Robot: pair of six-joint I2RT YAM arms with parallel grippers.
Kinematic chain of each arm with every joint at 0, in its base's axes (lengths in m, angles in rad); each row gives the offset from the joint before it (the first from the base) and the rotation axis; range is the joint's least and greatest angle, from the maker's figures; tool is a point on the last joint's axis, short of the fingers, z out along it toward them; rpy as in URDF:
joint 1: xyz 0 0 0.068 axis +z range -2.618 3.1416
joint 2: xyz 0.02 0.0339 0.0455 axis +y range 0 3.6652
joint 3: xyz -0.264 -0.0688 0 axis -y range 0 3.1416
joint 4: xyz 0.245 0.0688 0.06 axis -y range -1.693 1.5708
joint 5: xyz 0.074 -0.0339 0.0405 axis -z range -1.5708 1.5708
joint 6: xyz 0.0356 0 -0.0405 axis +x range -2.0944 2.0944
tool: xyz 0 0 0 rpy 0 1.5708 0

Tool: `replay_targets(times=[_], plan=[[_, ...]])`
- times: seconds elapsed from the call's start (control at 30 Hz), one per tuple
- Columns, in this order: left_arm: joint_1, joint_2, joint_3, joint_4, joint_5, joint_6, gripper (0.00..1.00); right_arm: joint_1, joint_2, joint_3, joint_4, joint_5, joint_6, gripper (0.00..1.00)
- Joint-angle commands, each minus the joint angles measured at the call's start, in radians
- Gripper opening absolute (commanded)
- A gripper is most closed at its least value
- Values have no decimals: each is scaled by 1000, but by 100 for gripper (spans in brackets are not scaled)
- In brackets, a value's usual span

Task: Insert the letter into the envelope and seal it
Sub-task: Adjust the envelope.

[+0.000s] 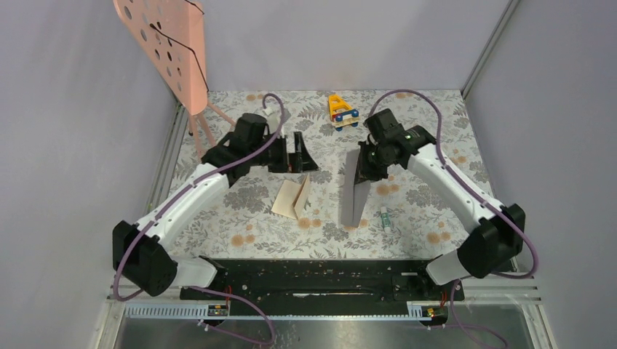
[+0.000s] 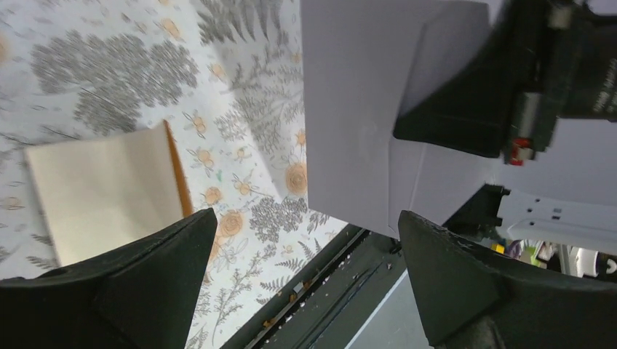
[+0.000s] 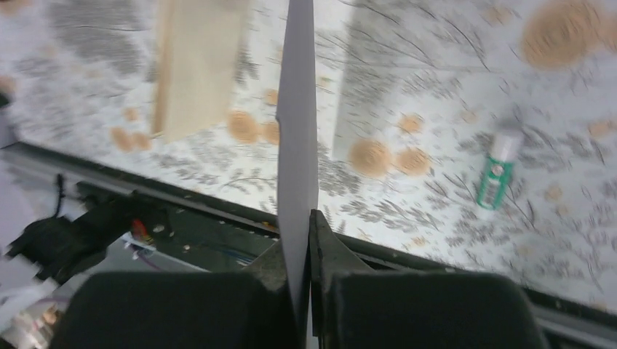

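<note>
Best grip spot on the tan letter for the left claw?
Probably the raised edge of the letter facing the envelope, coming straight down with the open left claw. The sheet is creased, so that panel seems to lift off the table; the rest lies flat.

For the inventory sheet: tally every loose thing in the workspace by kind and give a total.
envelope: 1
folded tan letter: 1
green-and-white tube: 1
yellow toy: 1
pink perforated board: 1
Total: 5

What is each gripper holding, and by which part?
The right gripper pinches the envelope by one edge; the left gripper is open, holding nothing.
</note>
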Motion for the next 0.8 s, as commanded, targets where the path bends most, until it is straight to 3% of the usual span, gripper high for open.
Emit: replay_targets(times=[0.0, 0.17, 0.27, 0.43, 0.77], plan=[[-92, 78, -18, 21, -87, -42, 99, 6, 56, -35, -123, 168, 107, 0], [-96, 165, -59, 76, 44, -113, 99, 8, 148, -26, -109, 169, 140, 0], [-118, 196, -64, 78, 97, -82, 99, 9, 193, -7, -95, 142, 150, 0], [-196, 249, -11, 24, 98, -17, 98, 10, 277, 54, -108, 83, 171, 0], [-264, 401, 70, 35, 47, -12, 88, 11, 321, 45, -60, -9, 212, 0]])
